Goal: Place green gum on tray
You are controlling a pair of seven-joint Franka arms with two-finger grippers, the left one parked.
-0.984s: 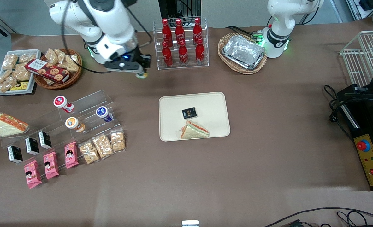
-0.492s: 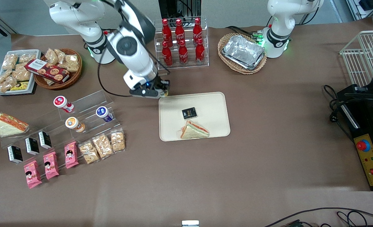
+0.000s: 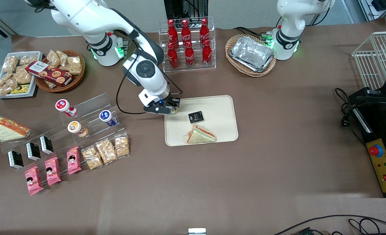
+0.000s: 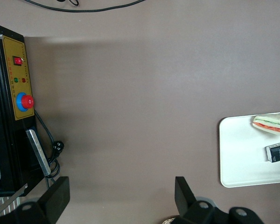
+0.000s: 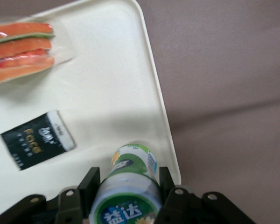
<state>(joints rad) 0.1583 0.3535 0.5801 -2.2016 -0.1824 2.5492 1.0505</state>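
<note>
The jaws were clamped on the gum (image 5: 130, 179). The gripper (image 3: 167, 109) held it over the tray (image 3: 219, 107), just inside the edge toward the working arm's end, near a black packet (image 3: 196, 117) and a sandwich (image 3: 201, 134).

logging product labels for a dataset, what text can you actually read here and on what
"益达": on the lid of the green gum, held in the gripper just above the tray.
"FACE", roughly: gold print on the black packet lying on the tray; partly blurred.
Coca-Cola script: on the red bottles in the clear rack.
Too small to read: the cookie box, the pink snack packs, the canister lids.
</note>
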